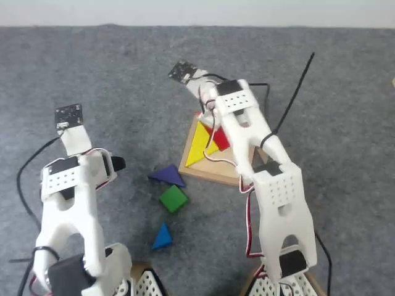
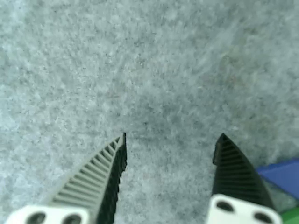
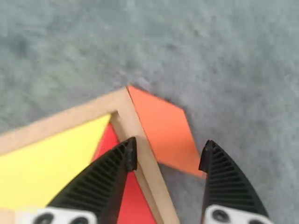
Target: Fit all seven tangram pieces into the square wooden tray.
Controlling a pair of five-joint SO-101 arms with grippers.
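1 overhead cam, 2 close wrist cams

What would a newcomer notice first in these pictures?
Bright pieces on grey carpet: yellow triangle and red piece in the wooden tray, with purple triangle, green square and blue triangle loose beside it. The open right gripper hangs over the tray's corner, next to an orange parallelogram outside it.

White printed arms, black motors [image 1: 66,274].
Left arm [image 1: 66,206] and right arm [image 1: 279,191] have perforated shells; black cable [image 1: 295,92], red wires [image 1: 249,225]. Left gripper [image 2: 173,136]: ribbed black fingers [image 2: 105,172] (white screw-holed mounts).
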